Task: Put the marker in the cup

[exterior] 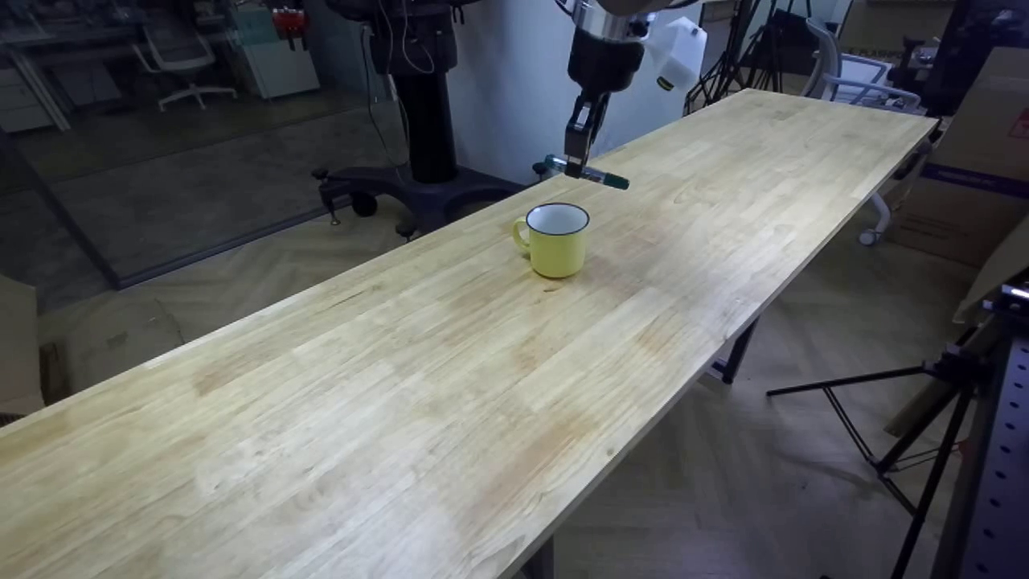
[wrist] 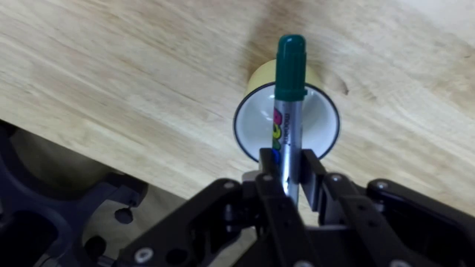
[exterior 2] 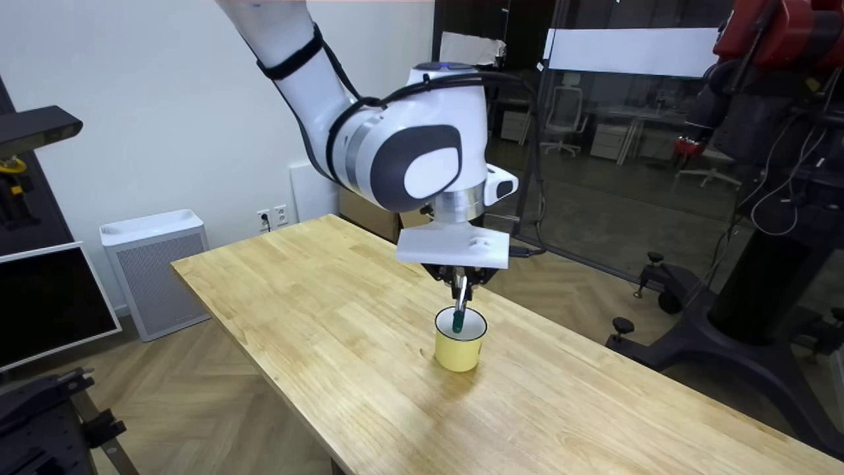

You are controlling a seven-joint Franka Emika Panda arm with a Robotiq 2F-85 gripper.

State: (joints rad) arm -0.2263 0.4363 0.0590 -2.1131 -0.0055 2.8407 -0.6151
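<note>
The cup (exterior 2: 455, 352) is observed upright on the desk (exterior 2: 343, 343). Above the cup, the marker (exterior 2: 459, 311) is gripped by the hand (exterior 2: 461, 292), green end seen against the cup's white inside. Left of the cup as viewed, well apart, a dark screen (exterior 2: 49, 307) is noted.

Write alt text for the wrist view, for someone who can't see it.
A gripper holds a silver, green-capped marker, which crosses the camera's view of a yellow cup. The cup, white inside and dark-rimmed, stands upright on a wooden table. At lower left, past the table's edge, part of a dark stand shows.
</note>
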